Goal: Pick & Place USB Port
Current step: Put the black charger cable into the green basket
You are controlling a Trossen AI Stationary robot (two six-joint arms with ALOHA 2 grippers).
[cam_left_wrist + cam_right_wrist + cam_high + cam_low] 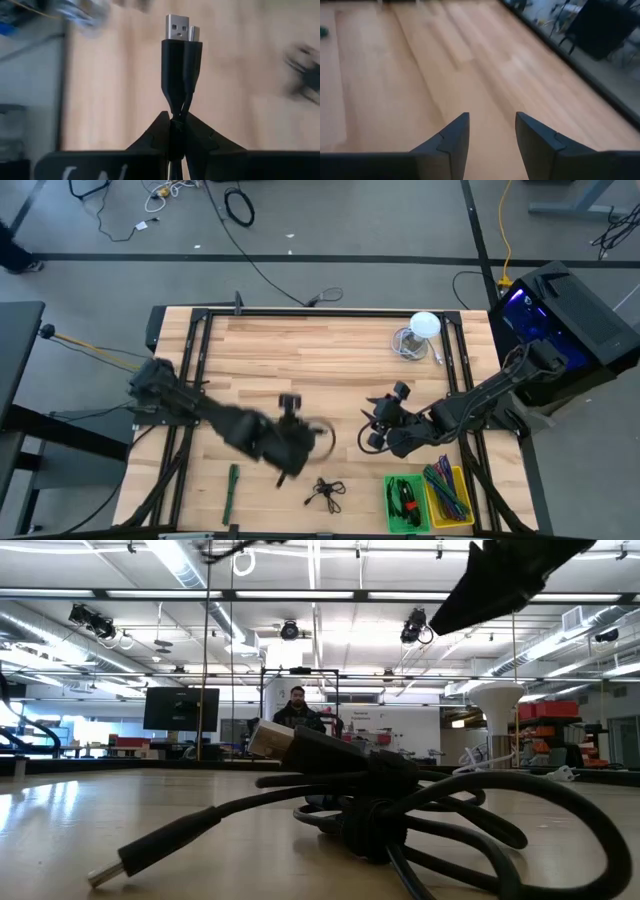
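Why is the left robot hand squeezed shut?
Shut on a USB cable: the left gripper's fingers pinch the black cord, plugs sticking out past them.

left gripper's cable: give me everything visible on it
The black USB cable is pinched between the left gripper's dark fingers, which are shut on it just below the plugs. Two black moulded connector bodies stand side by side, upright past the fingertips: one ends in a wide silver metal plug, the other in a narrower, rounder silver tip. It is lifted off the light wooden table. Its remaining length cannot be traced clearly here.
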